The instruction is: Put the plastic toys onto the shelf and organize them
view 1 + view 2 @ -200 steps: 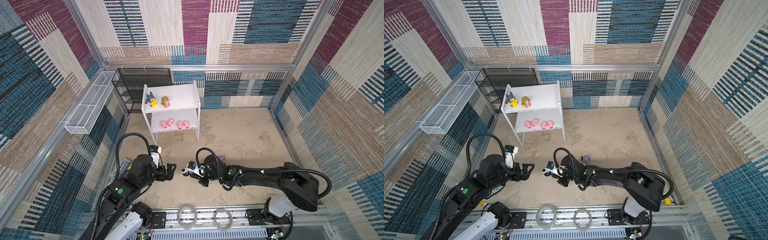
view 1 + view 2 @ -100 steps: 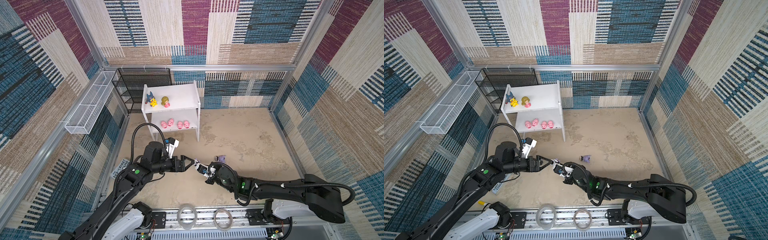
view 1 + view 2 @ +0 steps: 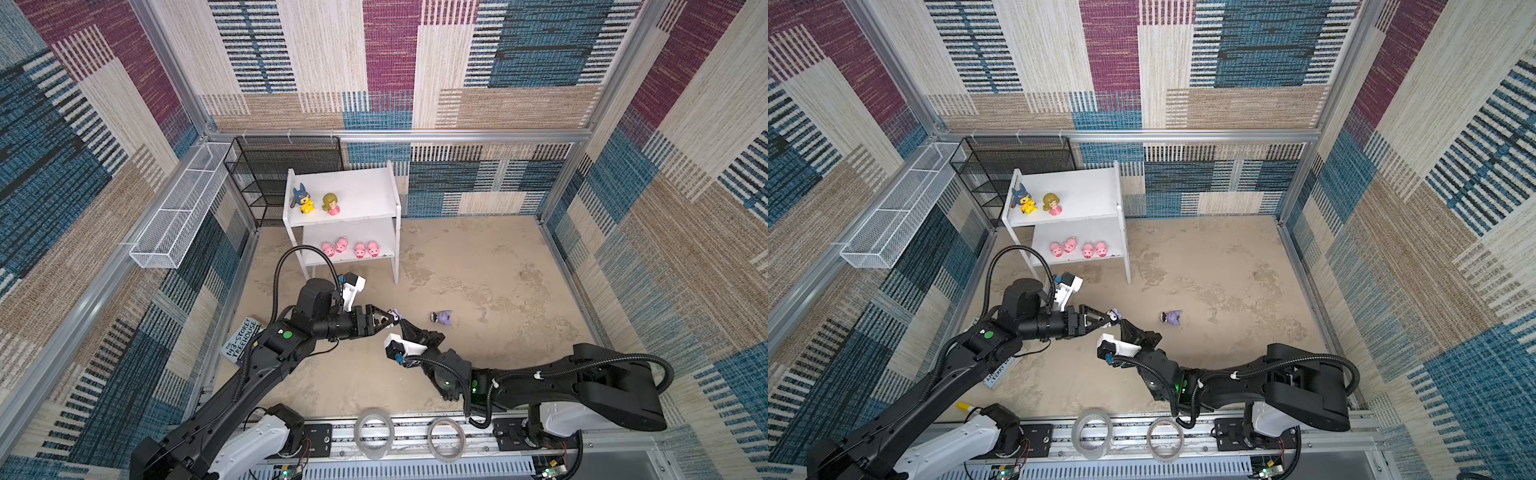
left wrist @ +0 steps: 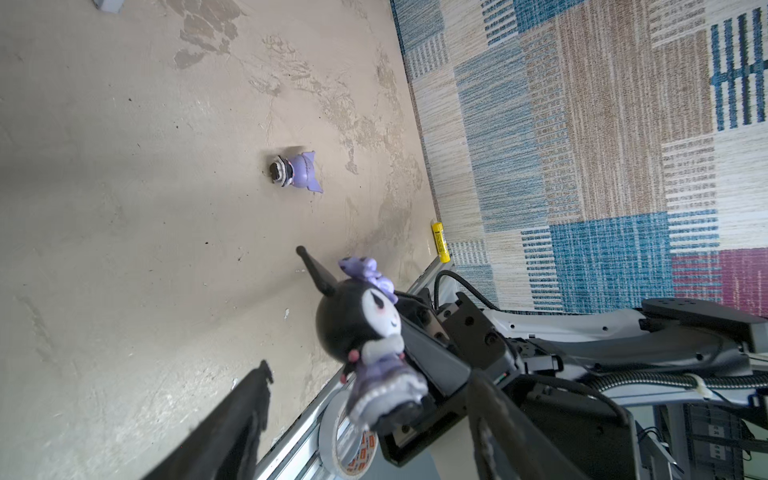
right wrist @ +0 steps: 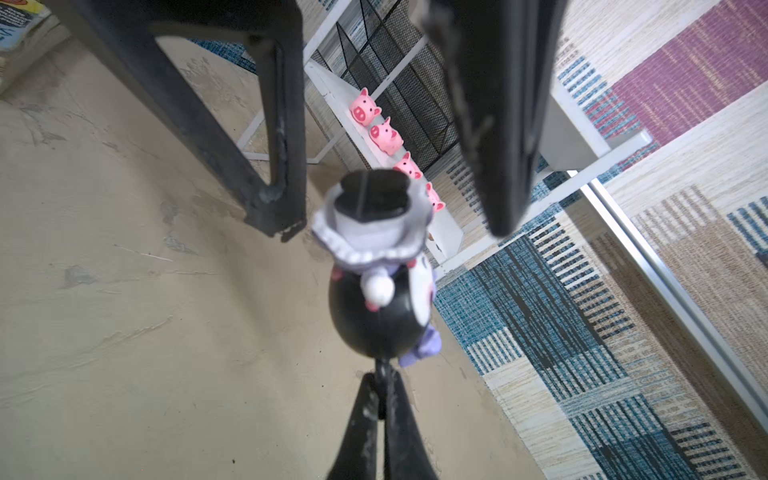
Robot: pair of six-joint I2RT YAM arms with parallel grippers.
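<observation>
Black-and-purple figure (image 5: 378, 291) hangs clear of the desk (image 3: 478, 266) near the middle of both top views. The right gripper (image 5: 380, 380) is clenched on the thin black ear at the top of its head. The left gripper (image 5: 392, 220) is released: its 2 fingers (image 5: 282, 199) stand apart on either side of the figure's frilled skirt and black base, with a gap showing on each side. In both top views the 2 grippers meet tip to tip, the left one reaching in from 9 o'clock and the right one from 5 o'clock.

At 3 o'clock of the held toy, a 2nd black-and-purple figure (image 3: 442, 318) lies on its side on the desk, apart from both grippers.

At 11 o'clock stands the white shelf (image 3: 365, 187). Its upper tier carries a yellow figure with a blue hood (image 3: 303, 200) and, just beside it at 3 o'clock, a blond doll in pink (image 3: 331, 203). Its lower tier carries 4 pink pigs (image 3: 341, 245) in a row.

A paperback book (image 3: 241, 345) lies at 8 o'clock, partly under the left arm.
</observation>
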